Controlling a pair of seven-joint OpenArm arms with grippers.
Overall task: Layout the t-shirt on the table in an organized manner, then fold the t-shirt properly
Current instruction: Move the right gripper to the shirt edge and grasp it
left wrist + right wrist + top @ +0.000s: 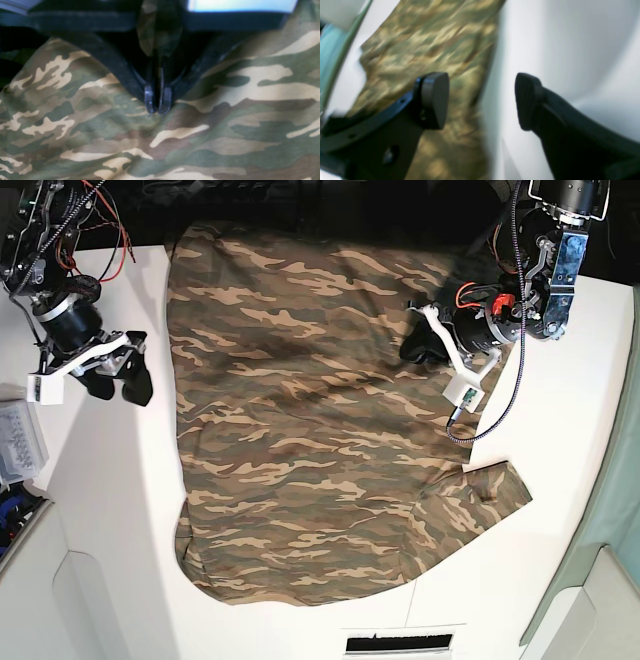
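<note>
Shirt (300, 440) spread flat across the middle of the tabletop (570, 560), camouflage side up, far edge hanging past the dark back edge of the tabletop, near hem rounded toward the front. One short sleeve (490, 485) sticking out from the shirt's near side edge, under the left arm. Cloth mostly smooth, with a darker crease running across the far half of the shirt.

Left tool (158, 106) down on the shirt near its far side edge, tips pressed together and pinching a small ridge of cloth, with fabric bunched up between the fingers (149, 98) in the left wrist view. Seen from the base view (425, 345), sitting on the shirt just inside that edge, a white bracket and black cable trailing off toward bare tabletop.

Right tool (482, 101) spread wide, nothing between the pads (435, 100). In the right wrist view, blurred shirt behind one pad and white tabletop behind the other. In the base view (118, 380), hanging over bare tabletop just beside the shirt's opposite side edge, clear of the cloth.
</note>
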